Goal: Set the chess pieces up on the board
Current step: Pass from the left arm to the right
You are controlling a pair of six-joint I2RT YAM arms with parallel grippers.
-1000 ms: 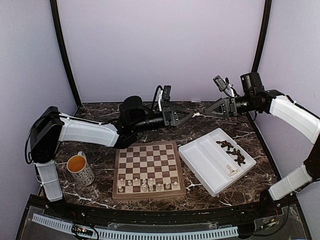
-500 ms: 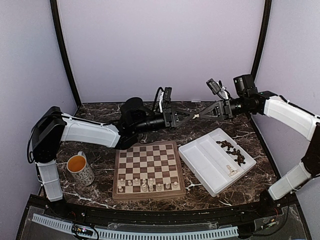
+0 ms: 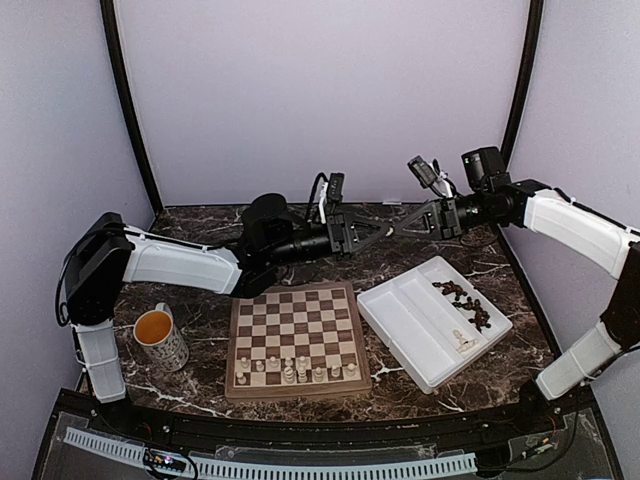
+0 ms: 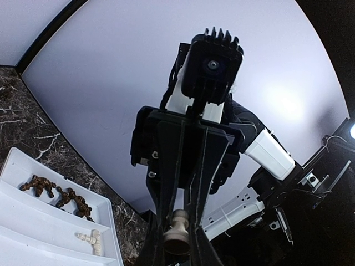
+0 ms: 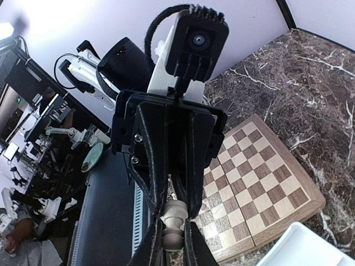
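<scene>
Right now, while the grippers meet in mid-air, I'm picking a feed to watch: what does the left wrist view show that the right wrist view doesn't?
Left wrist only: dark brown wooden chess pieces lying in the white compartmented plastic tray, and the right gripper seen head-on. Right wrist only: the tan-and-brown checkered wooden board and the left gripper head-on. Both: the pale cream wooden chess piece pinched where they meet, dark marble tabletop, part of the tray.

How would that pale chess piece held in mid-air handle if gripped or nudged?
The pale piece looks like turned wood, so probably stiff and light. Its rounded, waisted shape might twist or slip in a pinch. Stood up, its small base could let it tip, then roll.
</scene>
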